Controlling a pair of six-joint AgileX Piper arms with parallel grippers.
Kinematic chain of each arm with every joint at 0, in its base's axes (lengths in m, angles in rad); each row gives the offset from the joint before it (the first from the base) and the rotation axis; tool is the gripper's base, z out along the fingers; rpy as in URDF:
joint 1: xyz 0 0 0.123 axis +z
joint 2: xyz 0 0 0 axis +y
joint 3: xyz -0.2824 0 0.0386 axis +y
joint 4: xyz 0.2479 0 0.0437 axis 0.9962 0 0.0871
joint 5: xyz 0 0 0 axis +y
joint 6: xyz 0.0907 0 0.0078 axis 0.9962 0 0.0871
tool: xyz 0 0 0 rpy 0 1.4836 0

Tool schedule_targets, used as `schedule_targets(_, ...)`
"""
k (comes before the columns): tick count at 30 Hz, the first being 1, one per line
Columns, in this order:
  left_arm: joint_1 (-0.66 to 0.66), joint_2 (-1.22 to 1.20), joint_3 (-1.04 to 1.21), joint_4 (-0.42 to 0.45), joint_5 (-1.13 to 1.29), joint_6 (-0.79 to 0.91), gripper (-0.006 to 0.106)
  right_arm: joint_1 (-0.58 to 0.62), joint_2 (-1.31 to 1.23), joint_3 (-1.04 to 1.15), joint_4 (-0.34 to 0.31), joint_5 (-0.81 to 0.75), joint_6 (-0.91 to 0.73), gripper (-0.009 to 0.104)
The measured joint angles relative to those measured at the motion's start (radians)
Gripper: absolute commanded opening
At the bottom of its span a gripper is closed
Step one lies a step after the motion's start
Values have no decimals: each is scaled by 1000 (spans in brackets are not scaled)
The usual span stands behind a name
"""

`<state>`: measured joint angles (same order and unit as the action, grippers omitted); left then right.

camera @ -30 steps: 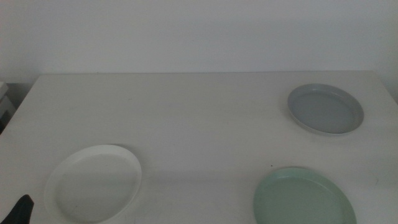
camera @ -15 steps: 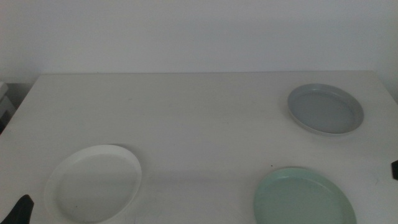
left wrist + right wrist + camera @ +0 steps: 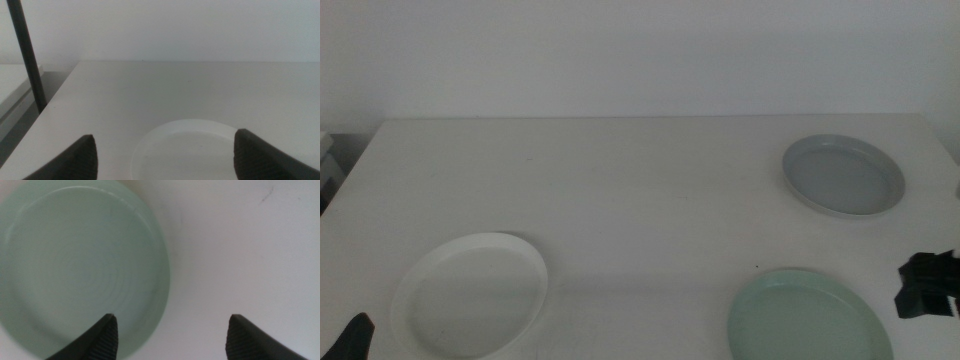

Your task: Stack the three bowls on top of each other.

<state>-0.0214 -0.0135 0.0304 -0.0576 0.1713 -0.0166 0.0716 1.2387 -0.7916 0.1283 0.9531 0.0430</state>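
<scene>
three bowls are sitting apart on the white table (image 3: 620,190), none stacked yet. the white bowl (image 3: 470,295) is lying near the front left. the grey-blue bowl (image 3: 843,175) is resting toward the far right. the mint green bowl (image 3: 810,318) is sitting at the front right, partly cut off by the frame edge, well apart from the other two.

the right gripper (image 3: 925,285) is showing at the right edge of the middle view, just beside the mint green bowl's right rim and above the table. in its wrist view the right gripper (image 3: 170,335) is looking straight down, its two dark jaws standing wide apart and holding nothing; one jaw is hanging over the bowl's (image 3: 75,270) rim, the other over bare table (image 3: 240,250).

the left gripper (image 3: 353,338) is waiting at the bottom left corner, only a dark tip showing, beside the white bowl. its wrist view has the left gripper (image 3: 165,155) with jaws spread wide, empty, the white bowl (image 3: 185,150) lying between and beyond them. a dark pole (image 3: 26,55) is standing off the table's side.
</scene>
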Motion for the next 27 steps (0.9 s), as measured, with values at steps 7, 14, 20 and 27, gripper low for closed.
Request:
schedule_targets(7,0,0,0,0,0,0,95,1,123,56,0,-148,0,52)
schedule_targets(14,0,0,0,0,0,0,95,46,220,88,1,-240,0,46)
schedule_targets(20,0,0,0,0,0,0,95,63,292,89,5,-264,0,35)
schedule_targets(27,0,0,0,0,0,0,95,63,320,89,5,-289,0,0)
